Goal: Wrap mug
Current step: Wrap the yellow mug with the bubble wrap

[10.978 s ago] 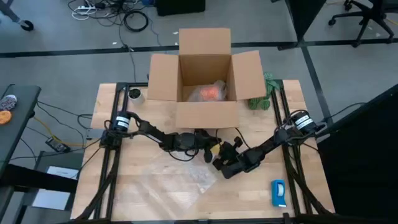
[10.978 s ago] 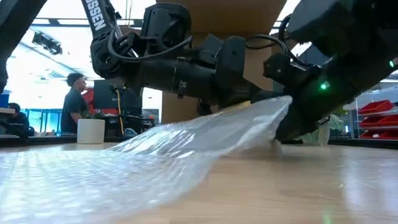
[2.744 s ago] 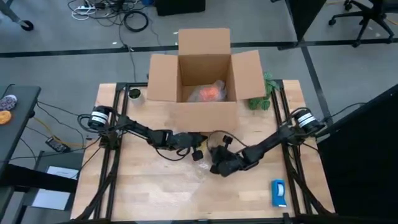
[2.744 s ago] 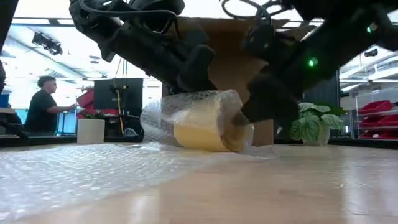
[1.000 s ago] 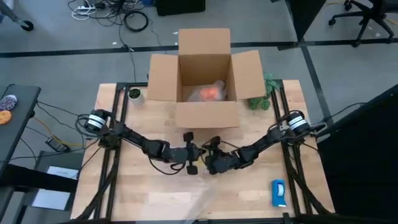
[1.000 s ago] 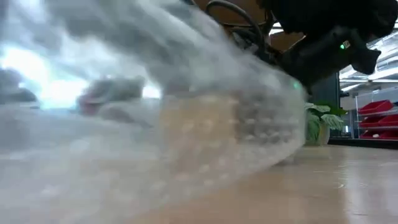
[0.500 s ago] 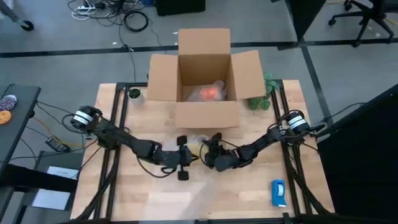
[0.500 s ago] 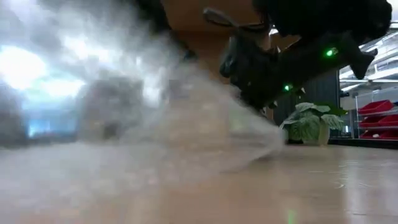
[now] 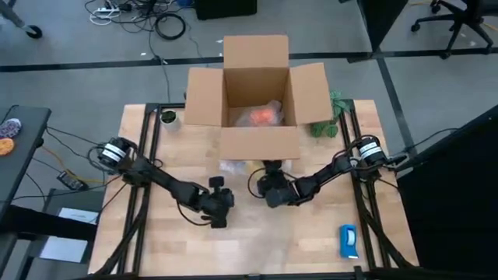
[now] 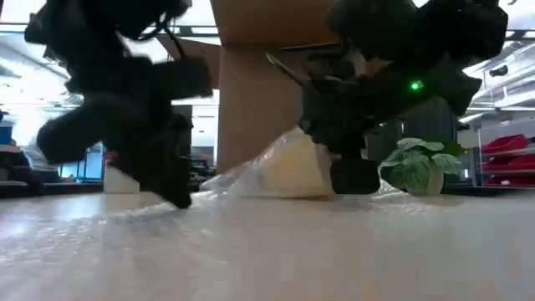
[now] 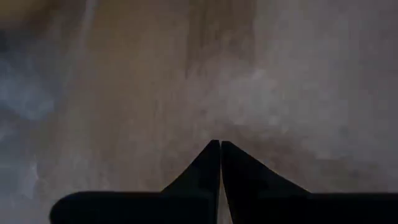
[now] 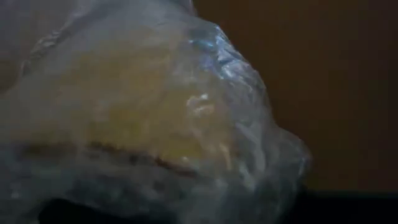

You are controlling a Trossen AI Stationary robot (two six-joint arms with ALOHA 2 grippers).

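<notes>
I see mug (image 10: pixel 288 171), pale yellow under bubble wrap (image 10: pixel 242 180), on table (image 9: pixel 327 233) just in front of box (image 9: pixel 253 93). R gripper (image 9: pixel 268 180) touching it, can't tell grip. L gripper (image 11: pixel 220 163) pinched closed, empty, nearby.

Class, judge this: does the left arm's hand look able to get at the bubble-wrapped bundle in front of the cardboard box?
Probably yes. The left hand, shut, sits near the bundle with nothing standing between them. The right hand is at the bundle's other side, so this side looks free.
</notes>
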